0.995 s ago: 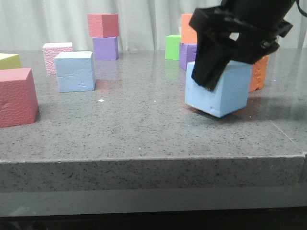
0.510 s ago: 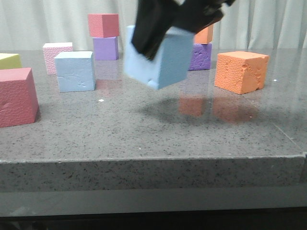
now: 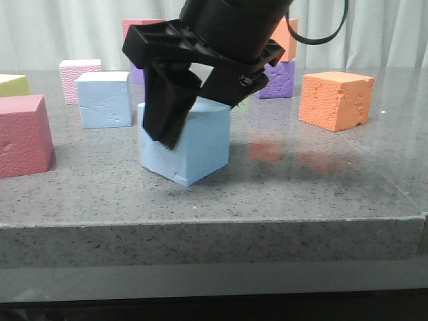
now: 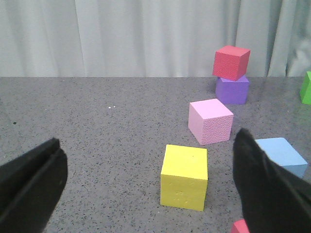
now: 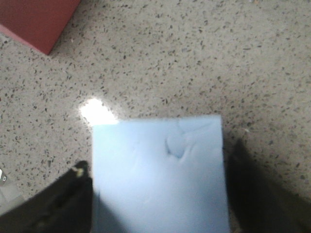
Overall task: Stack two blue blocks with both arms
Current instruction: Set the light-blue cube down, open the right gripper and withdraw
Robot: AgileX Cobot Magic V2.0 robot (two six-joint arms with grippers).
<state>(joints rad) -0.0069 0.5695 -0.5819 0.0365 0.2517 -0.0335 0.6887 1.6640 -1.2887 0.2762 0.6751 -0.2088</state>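
Observation:
My right gripper (image 3: 190, 100) is opening to let go of a sky-blue block (image 3: 190, 147), which rests on the table. In the right wrist view the block (image 5: 158, 170) fills the gap between the two black fingers (image 5: 58, 204). The second blue block (image 3: 103, 99) stands on the table just behind and to the left of the first one; it also shows in the left wrist view (image 4: 282, 155). My left gripper (image 4: 146, 194) is open and empty above the table, with a yellow cube (image 4: 184, 175) ahead of it. The left arm is out of the front view.
A red cube (image 3: 23, 134) sits at the front left, and a pink cube (image 3: 79, 79) behind the standing blue block. A red cube stands on a purple one (image 4: 232, 90) at the back. An orange cube (image 3: 334, 99) and a purple-orange stack (image 3: 277, 77) are at the right.
My right gripper has carried the blue block from the right side up and across to the left, then down next to the other blue block.

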